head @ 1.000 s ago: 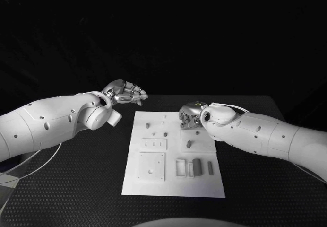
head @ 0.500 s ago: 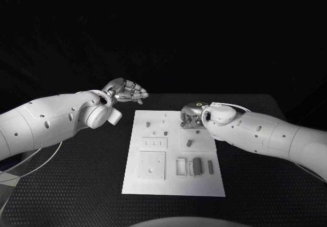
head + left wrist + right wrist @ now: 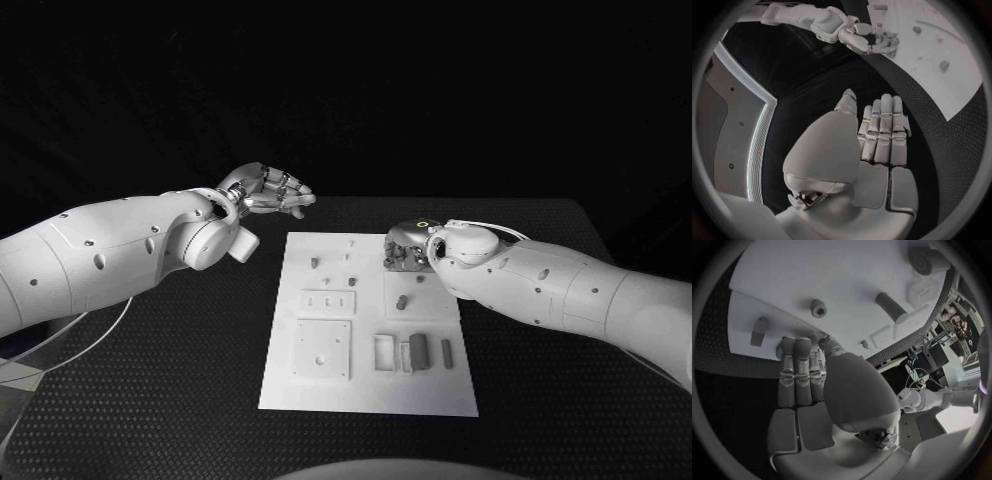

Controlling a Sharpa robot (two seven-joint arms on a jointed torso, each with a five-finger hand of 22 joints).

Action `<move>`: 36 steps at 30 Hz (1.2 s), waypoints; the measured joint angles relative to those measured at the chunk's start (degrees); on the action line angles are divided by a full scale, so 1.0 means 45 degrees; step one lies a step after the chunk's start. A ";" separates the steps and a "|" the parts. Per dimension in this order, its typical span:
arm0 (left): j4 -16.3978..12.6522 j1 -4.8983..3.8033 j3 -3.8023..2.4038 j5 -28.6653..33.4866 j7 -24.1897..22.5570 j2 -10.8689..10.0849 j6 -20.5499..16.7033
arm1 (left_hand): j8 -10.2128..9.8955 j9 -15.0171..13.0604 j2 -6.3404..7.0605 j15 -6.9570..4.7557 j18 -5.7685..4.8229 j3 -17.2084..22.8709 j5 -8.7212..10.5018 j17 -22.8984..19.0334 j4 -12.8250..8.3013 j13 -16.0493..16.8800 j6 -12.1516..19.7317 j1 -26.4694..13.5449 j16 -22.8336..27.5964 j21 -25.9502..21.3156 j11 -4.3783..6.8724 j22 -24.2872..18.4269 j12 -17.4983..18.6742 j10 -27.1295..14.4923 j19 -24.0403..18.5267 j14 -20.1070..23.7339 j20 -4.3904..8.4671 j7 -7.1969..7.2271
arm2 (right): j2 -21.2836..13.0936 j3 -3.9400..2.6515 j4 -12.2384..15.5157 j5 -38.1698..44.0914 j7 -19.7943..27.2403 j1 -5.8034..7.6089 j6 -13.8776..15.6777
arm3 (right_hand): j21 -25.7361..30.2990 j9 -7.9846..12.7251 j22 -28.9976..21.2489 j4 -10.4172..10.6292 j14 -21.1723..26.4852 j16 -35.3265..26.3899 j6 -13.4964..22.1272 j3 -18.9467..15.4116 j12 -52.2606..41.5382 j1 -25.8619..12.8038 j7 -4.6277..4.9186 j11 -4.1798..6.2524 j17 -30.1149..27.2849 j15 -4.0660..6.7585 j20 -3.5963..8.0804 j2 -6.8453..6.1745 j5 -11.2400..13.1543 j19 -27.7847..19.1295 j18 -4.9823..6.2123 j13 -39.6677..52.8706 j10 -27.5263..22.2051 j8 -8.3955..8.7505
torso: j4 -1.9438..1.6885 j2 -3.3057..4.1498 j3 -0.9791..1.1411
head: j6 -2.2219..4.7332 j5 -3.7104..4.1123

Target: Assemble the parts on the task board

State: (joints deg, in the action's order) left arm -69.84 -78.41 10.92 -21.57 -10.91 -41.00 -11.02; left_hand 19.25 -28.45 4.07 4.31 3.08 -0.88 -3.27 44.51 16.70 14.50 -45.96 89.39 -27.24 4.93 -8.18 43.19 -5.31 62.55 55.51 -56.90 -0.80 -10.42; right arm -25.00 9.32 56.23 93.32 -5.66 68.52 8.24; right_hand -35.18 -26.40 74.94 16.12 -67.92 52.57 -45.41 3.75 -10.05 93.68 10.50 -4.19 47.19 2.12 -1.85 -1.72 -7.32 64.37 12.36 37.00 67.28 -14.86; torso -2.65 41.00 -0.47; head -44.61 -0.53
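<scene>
Task board (image 3: 368,380) at frame centre on the desk (image 3: 173,400). Right hand (image 3: 404,246) lowered over upper-right parts (image 3: 417,349), grasp unclear. Left hand (image 3: 267,193) upper left, curled empty, parked clear.

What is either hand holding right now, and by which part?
Nothing. The left hand is off the task board, fingers curled and empty; the right hand reaches over it, empty too.

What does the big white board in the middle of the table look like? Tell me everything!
The task board is a flat white rectangle lying on the black table, long side running away from the robot. It carries small grey parts, raised square plates and little pegs. The right hand is over its far right corner; whether it touches is unclear. The left hand is off the board.
</scene>
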 measured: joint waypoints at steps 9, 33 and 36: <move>0.0008 -0.0001 0.0000 0.0005 0.0000 0.0010 0.0001 | 0.0000 -0.0012 0.0000 0.0000 -0.0003 0.0000 0.0000 0.0005 0.0000 0.0007 0.0000 0.0001 0.0000 0.0000 0.0000 -0.0011 0.0048 0.0000 -0.0001 0.0000 -0.0001 0.0000 | 0.0008 -0.0016 0.0034 -0.0034 0.0033 0.0027 -0.0001 | -0.0100 0.0092 -0.0004 0.0006 0.0000 0.0047 0.0018 -0.0007 0.0087 0.0028 -0.0022 0.0046 0.0003 -0.0003 0.0023 0.0050 0.0000 -0.0070 -0.0001 0.0111 0.0046 0.0074 | -0.0018 0.0045 -0.0011 | 0.0011 0.0017; 0.0027 -0.0005 -0.0002 0.0023 0.0012 0.0003 0.0013 | -0.0051 -0.0021 0.0000 0.0000 -0.0034 0.0028 0.0000 0.0021 0.0028 0.0021 0.0000 -0.0100 0.0049 -0.0049 0.0000 -0.0022 0.0079 0.0000 -0.0050 0.0000 0.0046 0.0000 | 0.0002 -0.0029 0.0165 -0.0054 0.0022 0.0033 0.0012 | -0.0269 0.0041 -0.0003 -0.0034 0.0092 0.0274 -0.0774 0.1334 0.0460 0.0301 -0.0389 0.0206 -0.0055 0.0048 0.0021 -0.0053 0.0062 -0.0112 0.0004 0.0618 0.0386 -0.0212 | -0.0001 0.0072 0.0012 | 0.0063 0.0000; 0.0027 -0.0005 -0.0002 0.0025 0.0012 0.0003 0.0013 | -0.0050 -0.0020 0.0000 0.0000 -0.0036 0.0028 0.0000 0.0020 0.0028 0.0025 0.0000 -0.0100 0.0049 -0.0049 0.0000 -0.0022 0.0101 0.0000 -0.0050 0.0000 0.0046 0.0000 | -0.0004 -0.0029 0.0173 -0.0050 0.0019 0.0034 0.0019 | -0.0321 0.0023 0.0003 -0.0055 0.0092 0.0274 -0.0776 0.1355 0.0509 0.0317 -0.0390 0.0206 -0.0054 0.0047 0.0062 -0.0070 0.0062 -0.0157 0.0004 0.0636 0.0386 -0.0211 | -0.0001 0.0076 0.0012 | 0.0065 0.0000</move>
State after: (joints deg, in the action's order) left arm -69.72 -78.43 10.91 -21.46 -10.85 -40.99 -10.96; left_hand 19.02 -28.54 4.07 4.31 2.92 -0.76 -3.27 44.60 16.83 14.61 -45.96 88.94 -27.02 4.71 -8.18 43.09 -4.86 62.55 55.28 -56.90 -0.60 -10.42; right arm -25.02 9.19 57.00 93.10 -5.58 68.67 8.33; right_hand -36.62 -26.29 74.95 15.87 -67.50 53.81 -48.90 9.85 -7.76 95.11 8.74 -3.26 46.94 2.33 -1.57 -2.04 -7.04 63.67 12.38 39.86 69.02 -15.81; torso -2.65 41.34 -0.41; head -44.32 -0.53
